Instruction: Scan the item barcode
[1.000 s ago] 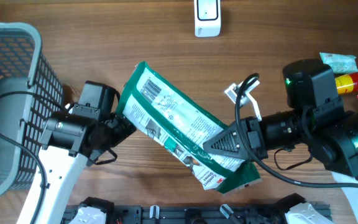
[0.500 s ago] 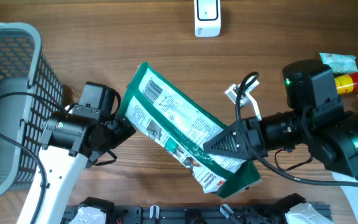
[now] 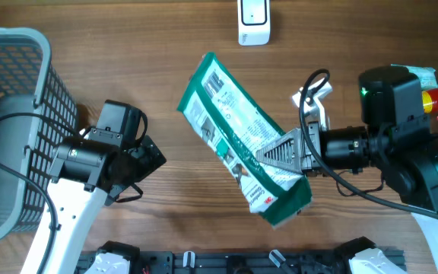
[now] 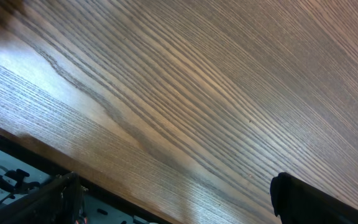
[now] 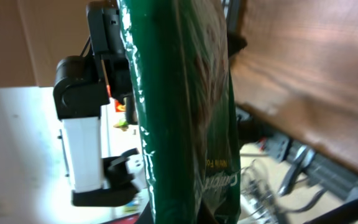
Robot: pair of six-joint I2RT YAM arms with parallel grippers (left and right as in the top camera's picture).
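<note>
The right jaws are clamped shut on the lower half of the green packet (image 3: 242,144), which they hold off the desk (image 3: 128,46) with its long axis slanting from lower right to upper left. In the right wrist view the packet (image 5: 185,112) stands edge-on and fills the middle of the picture. The left jaws stand wide apart with nothing between them, over bare wood to the left of the packet and clear of it; the left wrist view shows only wood grain between the two finger ends.

The packet's white printed face is turned up to the overhead camera. A striped patch near its upper end may be the barcode, but it is too small to be sure. That upper end points to the left of the white scanner (image 3: 253,21) at the far edge of the desk, near it but apart.

As I judge it, the pick-up and lift are done; the scan itself is left, with the code still to be turned to the scanner's window.

The grey mesh basket (image 3: 21,34) sits at the far left. A grey rounded shape shows within it, and I cannot tell whether it is an item or part of the arm. A few small goods (image 3: 424,87) lie at the right edge.
</note>
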